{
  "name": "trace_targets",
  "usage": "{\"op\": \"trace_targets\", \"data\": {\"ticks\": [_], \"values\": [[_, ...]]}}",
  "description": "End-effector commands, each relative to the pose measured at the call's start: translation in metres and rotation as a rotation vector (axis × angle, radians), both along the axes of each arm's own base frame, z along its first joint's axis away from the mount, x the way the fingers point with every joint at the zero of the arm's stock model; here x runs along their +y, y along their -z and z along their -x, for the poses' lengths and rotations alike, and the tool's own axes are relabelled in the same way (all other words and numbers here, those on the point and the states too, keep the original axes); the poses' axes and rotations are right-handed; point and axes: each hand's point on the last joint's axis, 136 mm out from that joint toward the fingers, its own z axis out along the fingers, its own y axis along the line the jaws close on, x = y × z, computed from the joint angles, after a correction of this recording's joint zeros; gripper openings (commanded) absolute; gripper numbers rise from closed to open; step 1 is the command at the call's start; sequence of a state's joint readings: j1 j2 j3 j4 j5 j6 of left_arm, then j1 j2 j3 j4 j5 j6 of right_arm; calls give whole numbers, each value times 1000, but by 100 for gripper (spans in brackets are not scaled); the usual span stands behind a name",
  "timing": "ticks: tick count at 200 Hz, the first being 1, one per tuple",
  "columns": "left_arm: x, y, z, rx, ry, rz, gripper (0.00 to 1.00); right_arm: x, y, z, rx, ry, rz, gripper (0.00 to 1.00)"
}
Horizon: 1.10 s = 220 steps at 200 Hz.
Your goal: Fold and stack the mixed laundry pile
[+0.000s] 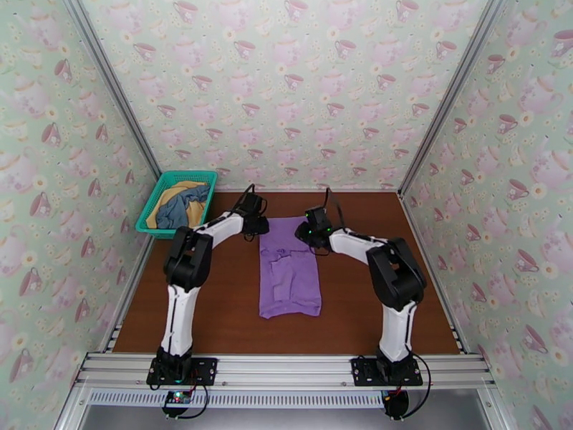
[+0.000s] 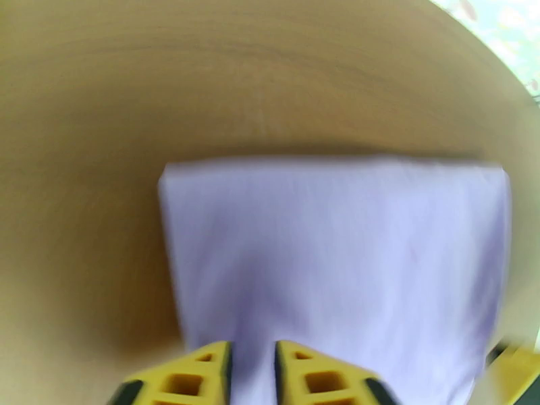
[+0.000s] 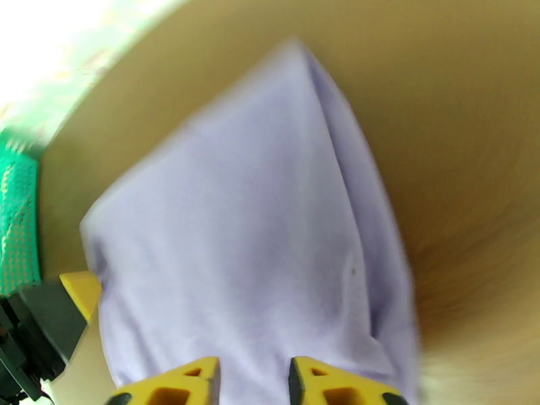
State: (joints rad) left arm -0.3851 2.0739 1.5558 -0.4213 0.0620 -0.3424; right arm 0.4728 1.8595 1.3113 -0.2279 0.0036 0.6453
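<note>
While overhead shows the basket point(image 1: 185, 173), wrist views show left pincer point(image 2: 253, 356) and right pincer point(image 3: 255, 372) parted over shirt point(image 2: 337, 264).

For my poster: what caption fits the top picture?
Left gripper and right gripper over a folded lilac shirt; grey-blue garment and mustard garment in teal basket.

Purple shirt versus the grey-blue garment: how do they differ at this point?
Place: the purple shirt lies on the brown table; the grey-blue garment sits in the teal basket at the far left corner.
Shape: the purple shirt is spread flat as a long, narrow rectangle; the grey-blue garment is bunched up.
Support: the purple shirt rests directly on the table; the grey-blue garment lies over a mustard-yellow garment.
Both are soft cloth.
</note>
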Motion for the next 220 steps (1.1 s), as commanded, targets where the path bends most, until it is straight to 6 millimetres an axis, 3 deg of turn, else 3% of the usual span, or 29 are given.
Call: {"op": "trace_targets", "data": {"ticks": [1,14,26,29,49,81,105,123,171,194,220], "values": [[2,-137,7,-397,77,0,40,-20,-101,23,-265,-281,285,40],[2,-177,34,-574,159,-54,57,-28,-112,48,-338,-438,415,43],[-5,-200,63,-705,270,-92,97,-28,-107,77,-386,-646,516,46],[-7,-203,70,-726,299,-96,99,-28,-103,86,-395,-713,544,47],[-18,-206,108,-852,483,-161,100,-39,-68,144,-399,-1090,717,58],[-25,-130,173,-729,842,-442,100,-76,-10,193,-230,-1391,905,65],[-17,-62,228,-593,1133,-713,100,-79,13,205,-159,-1494,904,67],[-6,-31,256,-564,1260,-819,99,-66,24,208,-177,-1541,867,67],[-16,-20,312,-580,1441,-709,98,-39,73,259,-98,-1785,879,69],[-20,-2,323,-539,1498,-685,98,-38,93,275,-34,-1848,889,69],[-28,18,328,-495,1546,-658,98,-36,93,278,-48,-1858,921,70]]}}
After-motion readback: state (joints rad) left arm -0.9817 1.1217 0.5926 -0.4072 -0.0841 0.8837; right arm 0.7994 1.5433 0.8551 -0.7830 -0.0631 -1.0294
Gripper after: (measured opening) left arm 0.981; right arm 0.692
